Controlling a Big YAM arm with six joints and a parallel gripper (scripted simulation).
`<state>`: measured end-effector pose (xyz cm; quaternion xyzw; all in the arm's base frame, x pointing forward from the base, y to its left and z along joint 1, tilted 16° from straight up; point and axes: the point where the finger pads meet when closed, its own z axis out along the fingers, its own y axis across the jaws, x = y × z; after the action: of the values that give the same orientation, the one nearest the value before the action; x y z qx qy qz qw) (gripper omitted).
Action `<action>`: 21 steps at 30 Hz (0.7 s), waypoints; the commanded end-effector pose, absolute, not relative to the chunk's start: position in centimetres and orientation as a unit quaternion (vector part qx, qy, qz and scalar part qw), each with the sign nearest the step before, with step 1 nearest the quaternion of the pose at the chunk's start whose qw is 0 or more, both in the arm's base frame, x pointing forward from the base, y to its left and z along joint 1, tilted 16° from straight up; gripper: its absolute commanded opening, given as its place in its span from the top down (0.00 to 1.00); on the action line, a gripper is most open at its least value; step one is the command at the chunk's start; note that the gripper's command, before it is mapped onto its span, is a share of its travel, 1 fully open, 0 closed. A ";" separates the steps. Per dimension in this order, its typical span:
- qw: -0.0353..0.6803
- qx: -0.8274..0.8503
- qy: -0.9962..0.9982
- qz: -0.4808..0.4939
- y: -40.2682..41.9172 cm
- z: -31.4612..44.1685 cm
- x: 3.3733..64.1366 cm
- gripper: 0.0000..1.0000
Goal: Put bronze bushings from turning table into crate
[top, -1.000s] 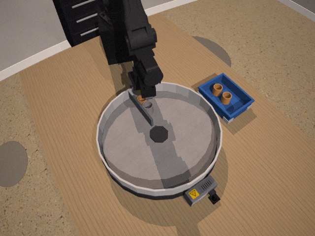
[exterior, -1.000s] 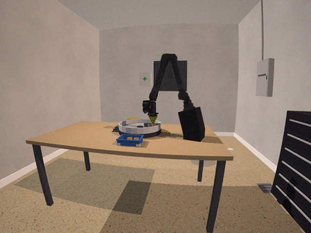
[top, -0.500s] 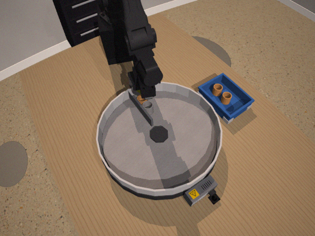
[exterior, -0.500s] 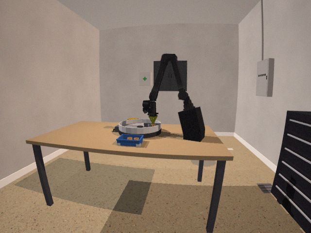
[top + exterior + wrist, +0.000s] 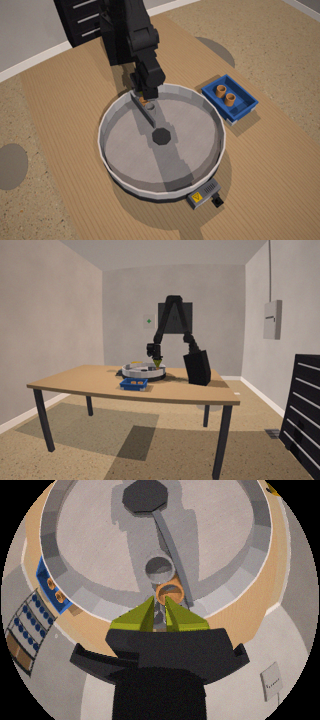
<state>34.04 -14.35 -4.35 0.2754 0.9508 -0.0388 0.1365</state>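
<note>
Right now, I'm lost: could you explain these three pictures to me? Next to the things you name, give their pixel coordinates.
The black jointed machine (image 5: 142, 38) (image 5: 161, 325) is a robot arm; its yellow-green two-fingered gripper (image 5: 146, 98) (image 5: 157, 366) (image 5: 159, 599) acts as a hand. One picture looks from above, one across the room, and one along the gripper from its wrist. On the wooden table (image 5: 258, 155) (image 5: 77, 382) stand a round, pale-walled turning table (image 5: 186, 155) (image 5: 134, 374) (image 5: 100, 530) and a blue crate (image 5: 217, 106) (image 5: 129, 387) with two bronze bushings (short tubes) inside. The gripper's tips are at another bronze bushing (image 5: 141, 101) (image 5: 173, 598), beside a grey steel one (image 5: 153, 111) (image 5: 148, 571). I can't tell whether anything is held.
</note>
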 end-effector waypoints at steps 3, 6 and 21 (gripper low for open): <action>0.153 0.274 0.949 -0.041 -15.2 -3.2 35.1 0.86; 0.153 0.274 0.949 -0.041 -15.2 -3.2 35.1 0.86; 0.170 0.274 0.946 -0.043 -15.7 -3.0 36.2 0.86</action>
<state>33.84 -14.30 -5.22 0.2755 0.9519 -0.0380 0.1289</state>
